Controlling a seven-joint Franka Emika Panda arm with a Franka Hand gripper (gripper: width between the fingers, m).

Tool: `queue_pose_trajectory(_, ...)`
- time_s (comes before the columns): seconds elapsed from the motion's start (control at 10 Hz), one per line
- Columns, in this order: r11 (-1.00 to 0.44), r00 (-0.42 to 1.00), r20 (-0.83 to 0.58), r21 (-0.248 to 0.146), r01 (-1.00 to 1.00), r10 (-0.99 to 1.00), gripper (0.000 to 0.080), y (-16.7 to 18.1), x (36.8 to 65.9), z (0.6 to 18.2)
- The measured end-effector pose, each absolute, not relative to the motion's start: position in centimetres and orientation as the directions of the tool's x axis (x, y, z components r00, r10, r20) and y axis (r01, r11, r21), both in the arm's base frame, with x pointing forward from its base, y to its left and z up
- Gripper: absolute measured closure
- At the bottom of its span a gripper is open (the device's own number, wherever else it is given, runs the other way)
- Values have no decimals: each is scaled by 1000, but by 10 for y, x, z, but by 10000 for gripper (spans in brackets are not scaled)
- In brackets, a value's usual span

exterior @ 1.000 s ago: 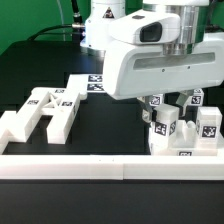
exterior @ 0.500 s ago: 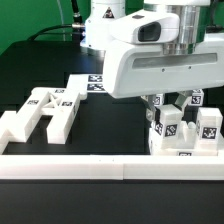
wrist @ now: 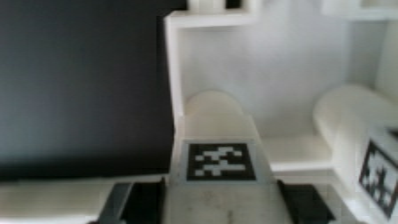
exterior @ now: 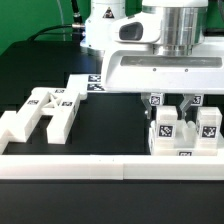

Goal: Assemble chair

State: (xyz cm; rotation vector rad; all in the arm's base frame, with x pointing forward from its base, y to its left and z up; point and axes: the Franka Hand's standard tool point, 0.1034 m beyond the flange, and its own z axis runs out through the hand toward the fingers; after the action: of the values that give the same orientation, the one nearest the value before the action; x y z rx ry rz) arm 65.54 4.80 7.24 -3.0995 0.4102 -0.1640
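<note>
In the exterior view the chair is in pieces. The seat (exterior: 172,146) sits at the view's right, close against the wall (exterior: 90,165), with two tagged legs standing upright on it. An H-shaped frame (exterior: 45,110) lies well apart at the view's left on the black counter (exterior: 110,120), and the marker board (exterior: 93,82) lies behind. The claw (exterior: 170,106) hangs straight over the nearer leg (exterior: 165,126), one finger on each side of its top. The other leg (exterior: 207,125) stands just beside it, towards the view's right and outside the jaws. The step in hand looks like taking hold of this leg, either to seat it or to lift it; I cannot tell which. To do it well, the leg should be kept upright, the hold kept centred, and any turn or pull made along the leg's own axis, so the seat does not shift against the wall and the neighbouring leg is not knocked. In the wrist view the leg (wrist: 217,130) fills the middle with its tag facing the camera, and the claw (wrist: 222,202) straddles it. The dark pads (wrist: 143,200) lie against both its sides with no gap showing, so the claw looks closed on the leg, though the picture is blurred. Beyond it are the seat (wrist: 222,45), the second leg (wrist: 356,120) to one side, and bare counter (wrist: 80,80) on the other side.
</note>
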Motion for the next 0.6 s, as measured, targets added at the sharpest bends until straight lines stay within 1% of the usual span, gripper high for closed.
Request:
queue_pose_trajectory(0.3, -865, 860, 92, -50, -500, -502, 509, 50, 655, 72)
queue_pose_trajectory(0.6, -772, 768, 80, -70, -631, -635, 509, 50, 655, 72)
